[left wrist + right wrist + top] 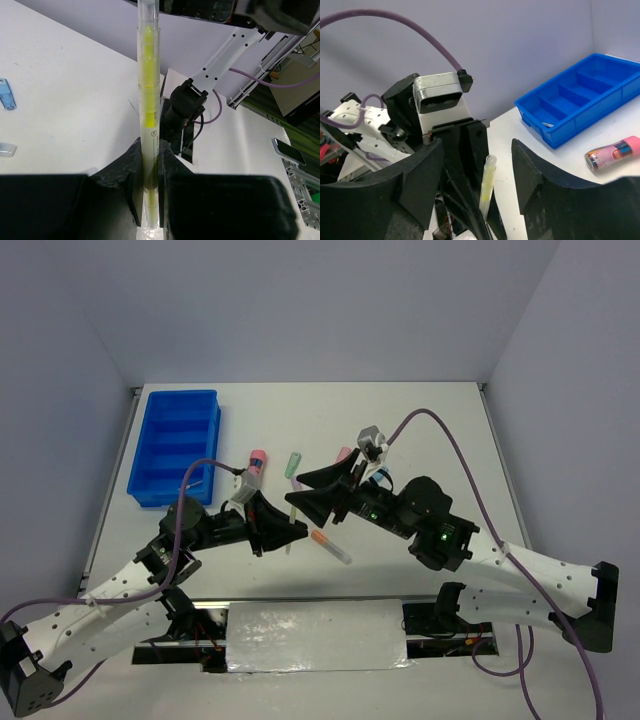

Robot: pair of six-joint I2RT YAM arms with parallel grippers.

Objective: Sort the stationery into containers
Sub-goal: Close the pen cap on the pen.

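Yellow pen [149, 90] first: it is up off the table, pinched low on its barrel by the left gripper [151, 155], whose black fingers are pressed in on it from both sides. In the left wrist view its long axis runs straight from 6 to 12 o'clock, with the free end pointing out past the fingertips toward the other arm. The right wrist view shows the capped tip rising at about 12 to 1 o'clock between the right gripper [476, 160] fingers. Those jaws are spread wide, one on each side of the pen with daylight between, so the right grips nothing.

From above, the two grippers meet nose to nose at mid-table and the pen is mostly hidden between them.

The relation that matters: the blue tray [181, 393] lies at about 10 o'clock from the left gripper, at the far left of the table. The left arm is plainly the nearer one. The tray's compartments run 9 to 3 o'clock, so I'd judge the pen needs laying along that line to drop in cleanly.

Loose on the table are a pink tube [257, 462] and a green marker [294, 462] at 12 o'clock of the meeting point, and an orange marker [330, 545] at 5.
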